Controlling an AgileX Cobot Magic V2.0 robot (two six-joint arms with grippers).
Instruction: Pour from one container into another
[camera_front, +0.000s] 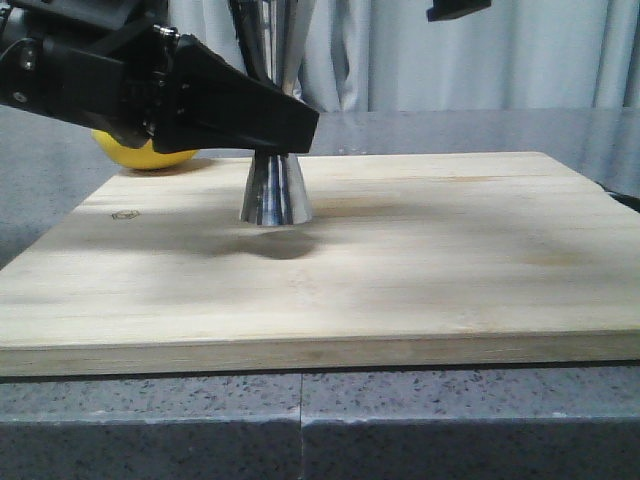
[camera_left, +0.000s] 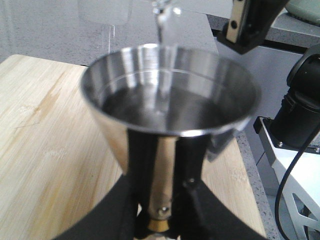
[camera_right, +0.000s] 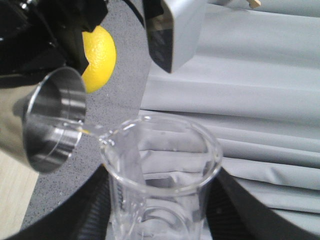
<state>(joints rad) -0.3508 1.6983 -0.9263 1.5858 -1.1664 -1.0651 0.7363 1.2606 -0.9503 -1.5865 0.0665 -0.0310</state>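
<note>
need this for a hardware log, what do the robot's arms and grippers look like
Both are matte black. The left gripper has broad wedge-shaped fingers tapering forward, with screw heads on its body. In the left wrist view, the right gripper shows a pale tan pad with a small black mark. No cables show on the grippers themselves.

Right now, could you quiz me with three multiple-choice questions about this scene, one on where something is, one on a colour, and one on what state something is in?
1. Where is the steel jigger?
A. Held just above the wooden board
B. Lying on the grey counter
C. Held high above the curtain

2. What colour is the round fruit behind the board?
A. Green
B. Yellow
C. Red

3. What is the glass beaker doing?
A. Standing upright on the board
B. Lying broken
C. Tilted, with clear liquid running into the jigger

Answers: A, its base is just above the board, with the left gripper clamped at its waist. B, it is bright yellow. C, a thin stream falls into the cup while the right gripper holds the beaker.
</note>
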